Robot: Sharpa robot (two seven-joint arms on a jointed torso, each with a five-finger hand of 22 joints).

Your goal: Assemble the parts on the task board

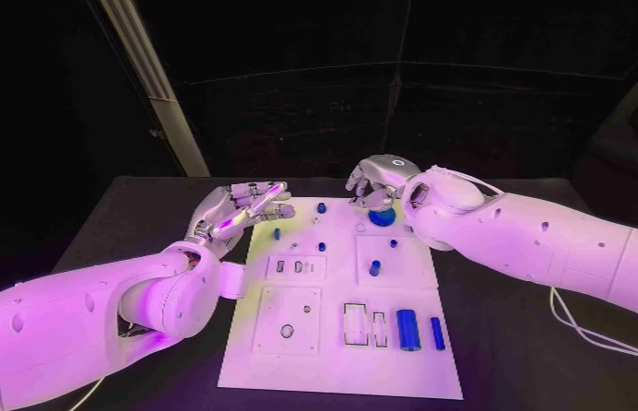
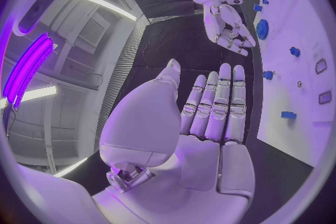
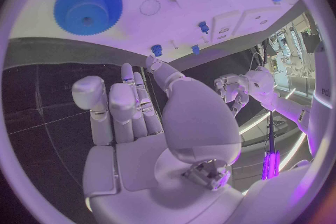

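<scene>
On the white board (image 1: 339, 337), two blue cylinders (image 1: 408, 329) lie lengthwise near its front edge; both hands (image 1: 243, 205) (image 1: 379, 179) hover empty, fingers apart.

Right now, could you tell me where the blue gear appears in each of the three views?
Head view: blue gear at the task board's far end, under the right hand.
Left wrist view: gear beside that hand.
Right wrist view: gear on the board.
Shared landmark: the right hand.
</scene>
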